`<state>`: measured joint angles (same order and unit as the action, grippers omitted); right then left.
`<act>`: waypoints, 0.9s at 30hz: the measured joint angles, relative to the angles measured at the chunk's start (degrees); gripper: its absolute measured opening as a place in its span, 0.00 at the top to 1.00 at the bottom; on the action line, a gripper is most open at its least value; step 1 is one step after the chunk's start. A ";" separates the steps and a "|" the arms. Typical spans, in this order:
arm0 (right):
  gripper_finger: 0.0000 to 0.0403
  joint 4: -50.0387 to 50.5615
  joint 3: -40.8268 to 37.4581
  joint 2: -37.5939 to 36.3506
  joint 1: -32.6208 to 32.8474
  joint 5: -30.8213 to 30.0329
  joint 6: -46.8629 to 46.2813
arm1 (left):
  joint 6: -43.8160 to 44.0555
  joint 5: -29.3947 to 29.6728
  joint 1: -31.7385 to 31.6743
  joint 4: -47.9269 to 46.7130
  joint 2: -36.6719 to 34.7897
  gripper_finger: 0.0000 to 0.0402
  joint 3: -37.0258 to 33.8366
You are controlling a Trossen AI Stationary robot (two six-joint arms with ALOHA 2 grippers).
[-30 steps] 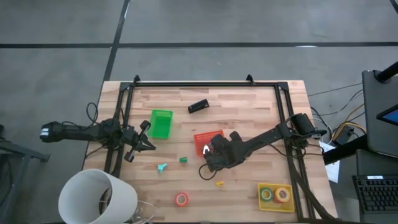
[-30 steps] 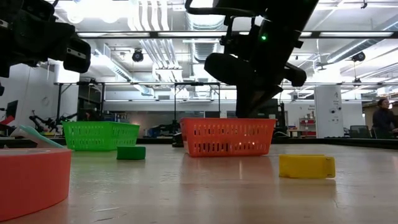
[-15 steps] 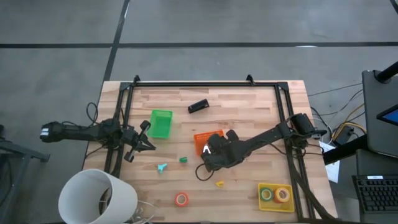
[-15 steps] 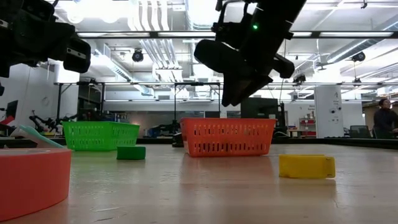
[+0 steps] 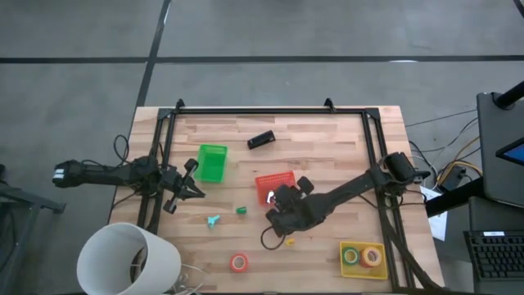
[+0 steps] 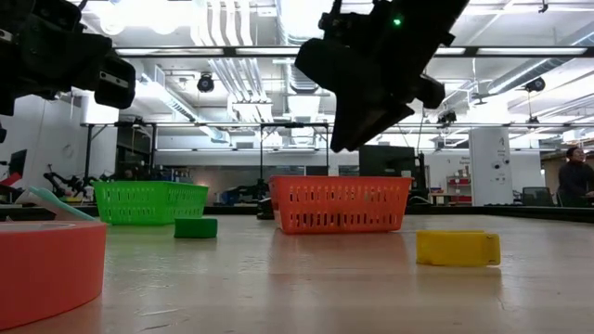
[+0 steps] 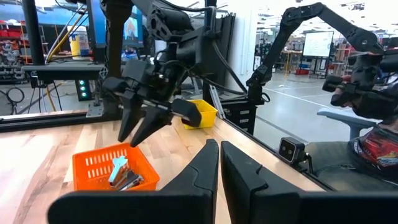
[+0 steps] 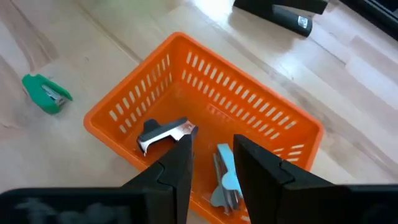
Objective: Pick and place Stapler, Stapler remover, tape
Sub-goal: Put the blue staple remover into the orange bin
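Right tool (image 8: 210,163) empty, fingers slightly apart, above orange bin (image 5: 274,187) with removers inside; left tool (image 5: 190,180) almost closed, waiting beside green bin (image 5: 212,162); stapler (image 5: 261,140) untouched on worktop; risk: snagging bin rim, knocking yellow piece (image 5: 289,242).

right gripper (image 5: 278,215) raised mid-table, fingers slightly apart, empty; left gripper (image 5: 199,191) parked at left edge, fingers closed

The table (image 5: 327,135) is pale wood planks, smooth with a slight sheen. The orange basket (image 8: 261,112) is slotted plastic. Inside it, a remover (image 8: 163,134) shows shiny metal jaws. The stapler (image 5: 261,140) looks matt black plastic.
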<state>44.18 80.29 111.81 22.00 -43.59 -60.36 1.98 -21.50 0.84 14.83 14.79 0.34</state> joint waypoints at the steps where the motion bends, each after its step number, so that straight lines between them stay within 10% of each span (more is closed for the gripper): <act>1: 0.72 -0.02 0.00 -0.01 0.24 -0.08 0.00 | 0.00 0.00 0.00 0.00 0.00 0.94 0.00; 27: 0.98 1.88 -1.14 -8.81 5.92 -0.87 19.78 | 0.00 0.00 0.00 -0.50 0.00 0.94 0.00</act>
<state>46.06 79.15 103.00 27.92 -44.46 -40.57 1.98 -21.50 0.84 14.33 14.79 0.34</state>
